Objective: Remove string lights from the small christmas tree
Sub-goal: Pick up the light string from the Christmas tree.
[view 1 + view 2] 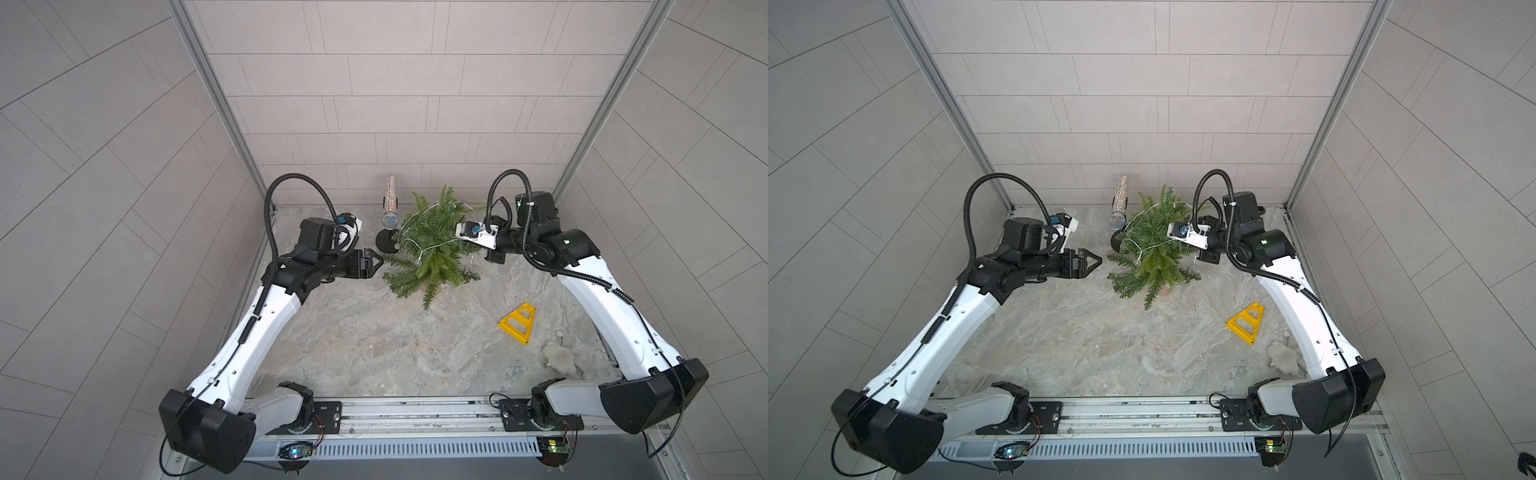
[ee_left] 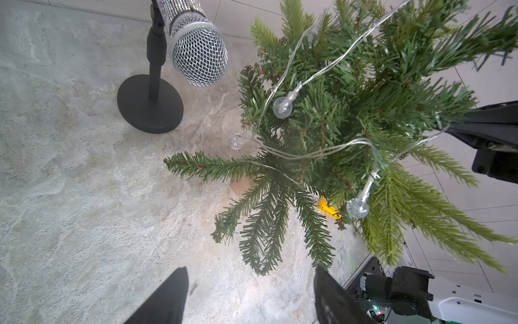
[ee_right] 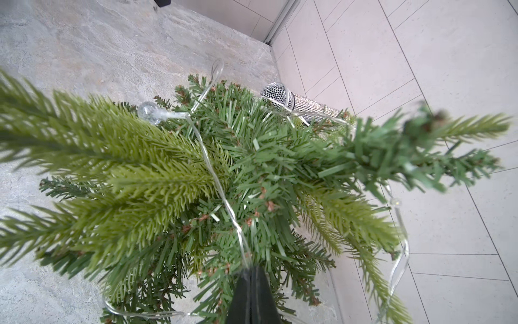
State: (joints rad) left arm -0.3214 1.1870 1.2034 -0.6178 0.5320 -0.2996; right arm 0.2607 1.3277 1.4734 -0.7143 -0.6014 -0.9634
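1. Broadly, we saw a marbled table (image 1: 374, 345) beneath both arms.
2. Toward its far edge stood the small christmas tree (image 1: 432, 249), upright, just beside a glittery microphone (image 1: 390, 219) on a black stand.
3. Across the tree's branches the string lights (image 2: 282, 107) lay draped and looped, bulbs dangling.
4. Our left gripper (image 1: 376, 263) hung near the lower branches, jaws apart, holding nothing.
5. Our right gripper (image 3: 251, 273), at the tree's opposite side, was pinched closed on the string lights' wire.
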